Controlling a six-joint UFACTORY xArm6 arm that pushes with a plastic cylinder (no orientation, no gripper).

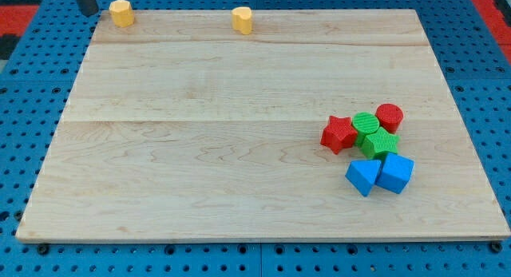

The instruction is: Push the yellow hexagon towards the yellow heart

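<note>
**Rod at the top-left corner, beside a yellow block**

The dark rod came into view at the view's top left, leaning slightly, and my tip (89, 12) rested just off the top-left corner of the tabletop (200, 165). There were no jaws on this arm, only the rod, so nothing was open, closed or gripped.

Just to the right of my tip, near but apart from it, a yellow block (121, 13) sat on the tabletop's top edge. Well to the right of that, along the same edge, sat a second yellow block (243, 20). The first was the hexagon and the second the heart, but which way either pointed could not be told.

Far to the right and below my tip lay a tight cluster: a red star (338, 134), a green block (366, 124), a red cylinder (390, 117), a second green block (380, 143), a blue block (362, 176) and a second blue block (395, 172).

No writing was legible.
</note>
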